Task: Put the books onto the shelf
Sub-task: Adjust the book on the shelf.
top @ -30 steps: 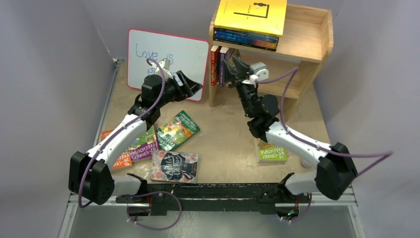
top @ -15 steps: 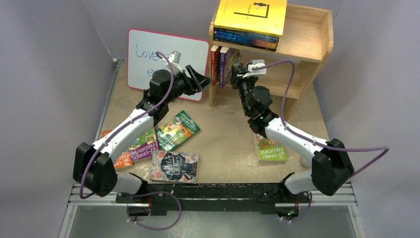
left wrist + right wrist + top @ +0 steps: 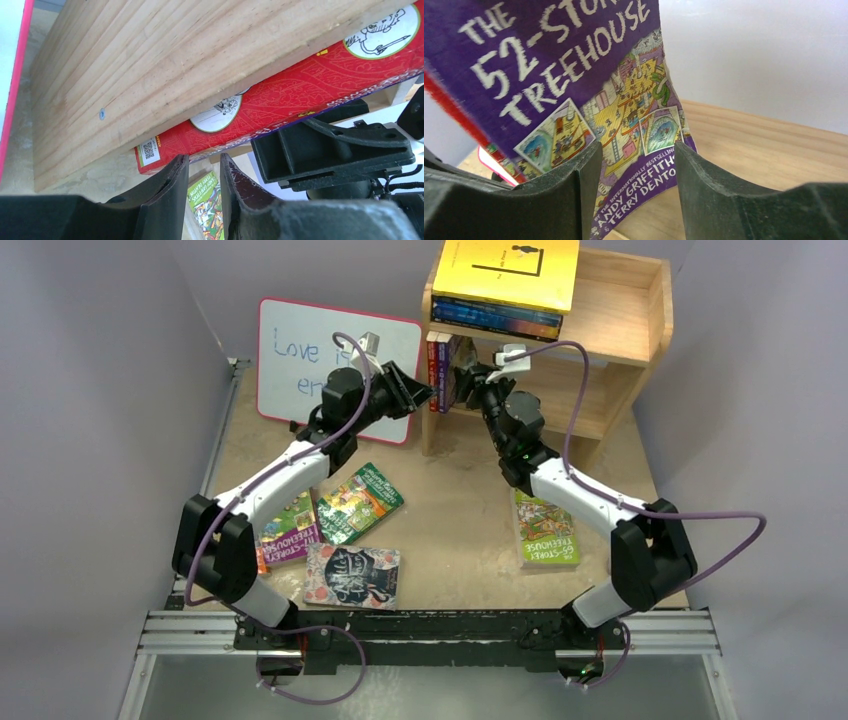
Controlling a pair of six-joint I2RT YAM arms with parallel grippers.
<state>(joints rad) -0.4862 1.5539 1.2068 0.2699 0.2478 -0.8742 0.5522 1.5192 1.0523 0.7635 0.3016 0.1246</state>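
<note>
The shelf (image 3: 620, 330) stands at the back right. A yellow book (image 3: 507, 270) lies on dark blue books (image 3: 497, 318) on its top tier. On the lower tier a red book (image 3: 432, 368) and a purple book (image 3: 447, 372) stand upright. My right gripper (image 3: 470, 375) is open inside that tier, with the purple cover (image 3: 574, 65) leaning just past its fingertips (image 3: 591, 155). My left gripper (image 3: 415, 392) hovers by the shelf's left side panel (image 3: 175, 65). Its jaws are narrowly apart, with nothing between them. Green (image 3: 360, 502), floral (image 3: 352, 575) and other books lie on the table.
A pink-edged whiteboard (image 3: 300, 350) leans at the back left, behind my left arm. A green book (image 3: 546, 530) lies under my right arm. A purple-green book (image 3: 290, 530) lies partly under my left arm. The two grippers are close together at the shelf's front-left corner.
My left gripper has swung right to the shelf's side panel, and its jaws have narrowed. My right gripper has pushed deeper into the lower tier and narrowed its jaws.
</note>
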